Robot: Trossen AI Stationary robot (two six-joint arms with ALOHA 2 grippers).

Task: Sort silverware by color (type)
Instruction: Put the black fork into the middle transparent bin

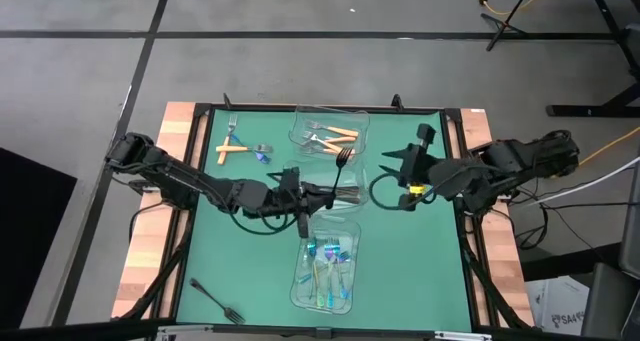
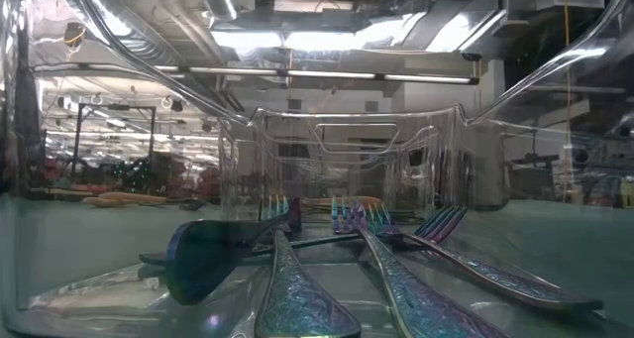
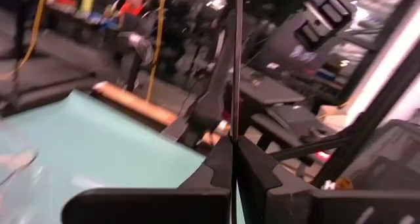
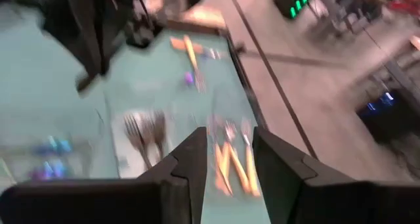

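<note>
Left gripper (image 1: 312, 193) at the green table's (image 1: 420, 271) middle, fingers pinched on a black fork (image 1: 345, 167), over the middle clear container (image 1: 335, 194), right gripper (image 1: 392, 167) nearby, fingers apart and empty, orange-handled forks (image 1: 332, 136) in far container, iridescent forks (image 1: 330, 263) in near one.

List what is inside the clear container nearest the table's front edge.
The front container holds several iridescent blue-teal forks lying roughly lengthwise and overlapping, so an exact count is not possible. No orange-handled or black pieces show among them. The low view sits inside it, showing patterned handles.
</note>
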